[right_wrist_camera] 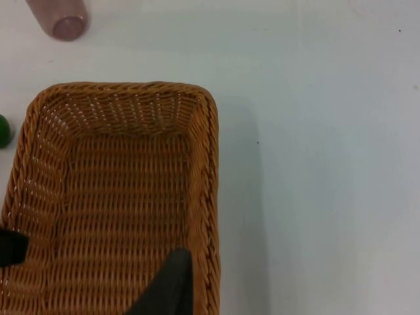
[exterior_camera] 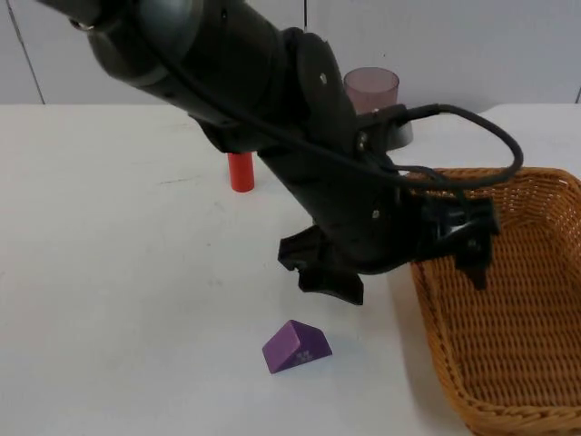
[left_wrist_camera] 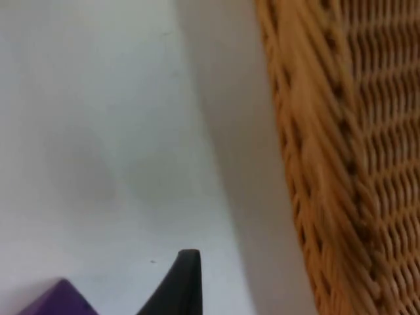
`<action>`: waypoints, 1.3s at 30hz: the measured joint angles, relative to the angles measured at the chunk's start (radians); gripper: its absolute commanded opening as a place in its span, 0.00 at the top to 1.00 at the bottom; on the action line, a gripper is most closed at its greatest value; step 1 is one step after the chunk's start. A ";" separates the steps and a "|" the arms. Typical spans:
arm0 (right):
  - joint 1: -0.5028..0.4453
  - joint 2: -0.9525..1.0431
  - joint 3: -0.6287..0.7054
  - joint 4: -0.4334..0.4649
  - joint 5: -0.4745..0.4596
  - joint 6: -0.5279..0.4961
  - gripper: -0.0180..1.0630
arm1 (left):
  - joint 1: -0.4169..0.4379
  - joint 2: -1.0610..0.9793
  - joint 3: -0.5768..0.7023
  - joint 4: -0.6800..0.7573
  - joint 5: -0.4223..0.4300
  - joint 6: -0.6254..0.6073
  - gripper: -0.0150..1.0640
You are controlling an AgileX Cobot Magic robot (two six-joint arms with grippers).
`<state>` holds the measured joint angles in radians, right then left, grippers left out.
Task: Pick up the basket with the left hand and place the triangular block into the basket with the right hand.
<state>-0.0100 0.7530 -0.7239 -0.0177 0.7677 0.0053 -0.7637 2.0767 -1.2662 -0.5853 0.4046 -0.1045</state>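
The wicker basket (exterior_camera: 517, 300) sits on the table at the right, seen from above in the right wrist view (right_wrist_camera: 125, 197). My left gripper (exterior_camera: 399, 271) is open at the basket's left rim, one finger (exterior_camera: 474, 259) inside the basket and the other outside over the table. The left wrist view has that rim (left_wrist_camera: 308, 164) close up. A purple triangular block (exterior_camera: 297, 346) lies on the table just in front of the left gripper, and its corner (left_wrist_camera: 59, 298) appears in the left wrist view. My right gripper (right_wrist_camera: 167, 289) hovers above the basket's right side.
A red cylinder (exterior_camera: 241, 171) stands behind the left arm. A translucent pink cup (exterior_camera: 370, 89) stands beyond the basket's far left corner, also in the right wrist view (right_wrist_camera: 59, 16). A green object (right_wrist_camera: 3, 130) sits just left of the basket.
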 measured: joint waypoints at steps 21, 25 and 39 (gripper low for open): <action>0.000 0.002 0.000 0.000 0.000 0.002 0.01 | -0.026 0.116 -0.062 -0.002 -0.112 -0.002 0.15; 0.000 0.002 0.000 0.000 0.000 0.002 0.01 | -0.038 0.129 -0.066 -0.004 -0.112 -0.002 0.30; 0.000 0.002 0.000 0.000 0.000 0.002 0.01 | -0.049 0.156 -0.072 -0.122 -0.131 -0.012 0.99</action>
<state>-0.0100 0.7554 -0.7239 -0.0177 0.7677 0.0076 -0.8125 2.2327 -1.3384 -0.7070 0.2731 -0.1162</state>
